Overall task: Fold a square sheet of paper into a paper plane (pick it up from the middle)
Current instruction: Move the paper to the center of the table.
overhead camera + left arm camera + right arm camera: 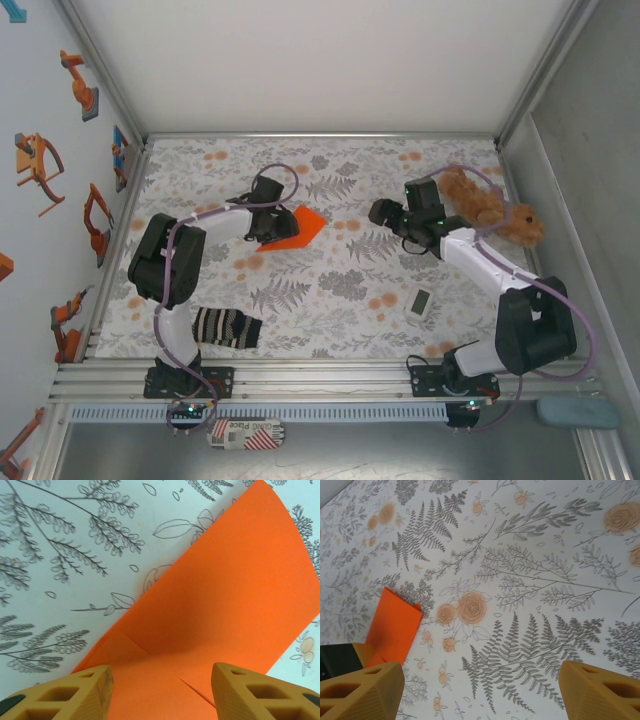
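The square sheet of paper is bright orange and lies on the floral tablecloth, folded into a pointed shape whose tip points right. In the left wrist view the paper shows flaps and crease lines. My left gripper is over the paper's left part, half open, its yellow fingers closing with the paper flat between them. My right gripper hovers open to the right of the paper, apart from it. In its wrist view the paper lies at the left, beyond the open gripper.
A brown plush toy lies at the back right beside the right arm. A striped black-and-white sock lies at the front left by the left arm's base. A small white device lies at the front right. Walls enclose the table.
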Controlling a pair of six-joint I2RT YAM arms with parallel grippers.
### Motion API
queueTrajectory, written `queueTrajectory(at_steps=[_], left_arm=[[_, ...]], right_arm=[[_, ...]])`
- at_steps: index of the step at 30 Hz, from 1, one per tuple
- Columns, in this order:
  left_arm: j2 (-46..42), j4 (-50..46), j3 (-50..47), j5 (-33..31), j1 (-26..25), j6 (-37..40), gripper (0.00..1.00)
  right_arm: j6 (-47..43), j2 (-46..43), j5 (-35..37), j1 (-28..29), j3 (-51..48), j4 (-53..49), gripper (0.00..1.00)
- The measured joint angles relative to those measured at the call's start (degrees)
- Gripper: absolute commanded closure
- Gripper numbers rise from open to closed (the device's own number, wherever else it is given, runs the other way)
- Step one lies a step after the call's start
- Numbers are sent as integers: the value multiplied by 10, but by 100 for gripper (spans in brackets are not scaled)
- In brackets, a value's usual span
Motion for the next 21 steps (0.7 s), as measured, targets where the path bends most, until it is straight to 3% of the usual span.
queueTrajectory(at_steps=[9, 15, 21], left_arm=[[2, 69, -24, 51, -29, -172, 52], [2, 117, -44, 64, -78, -279, 55], [1, 142, -59, 64, -82, -331, 63]], right_arm=[[114, 44, -99, 1, -78, 102, 38], [178, 68, -108, 37, -86, 127, 44], [226, 120, -109, 89, -85, 168, 52]])
